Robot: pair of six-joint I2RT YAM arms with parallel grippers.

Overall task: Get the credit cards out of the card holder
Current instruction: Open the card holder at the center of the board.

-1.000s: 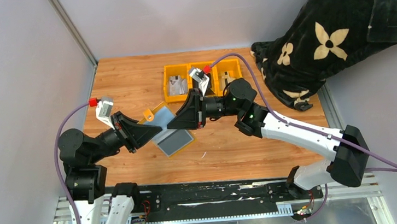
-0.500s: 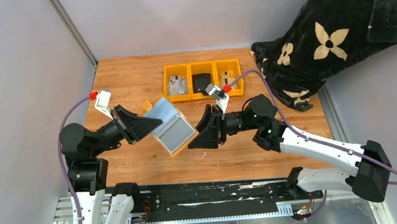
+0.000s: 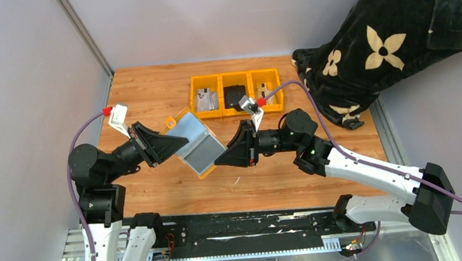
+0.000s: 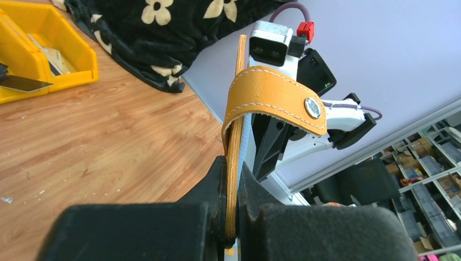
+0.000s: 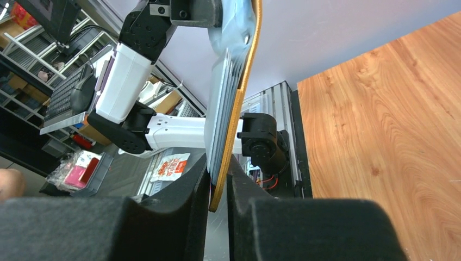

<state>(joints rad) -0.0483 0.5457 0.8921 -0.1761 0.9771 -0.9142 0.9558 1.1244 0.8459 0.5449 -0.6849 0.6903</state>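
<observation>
The card holder (image 3: 196,143), mustard yellow with grey-blue lining, hangs open above the table between my two arms. My left gripper (image 3: 177,143) is shut on its left edge; in the left wrist view the yellow leather (image 4: 274,95) with its snap strap stands edge-on between the pads (image 4: 232,179). My right gripper (image 3: 220,160) is shut on its lower right corner; in the right wrist view the holder's edge (image 5: 234,81) sits between the jaws (image 5: 217,185). No black credit cards show; any in the pockets are hidden.
Three bright yellow bins (image 3: 234,79) stand in a row at the back of the wooden table (image 3: 148,93); the middle one holds a black square pouch (image 3: 235,95). A black flowered blanket (image 3: 385,32) lies heaped at the back right.
The left gripper kept hold of the holder and barely moved. The right gripper drew away toward the front, then came back and closed on the holder's lower right corner.
</observation>
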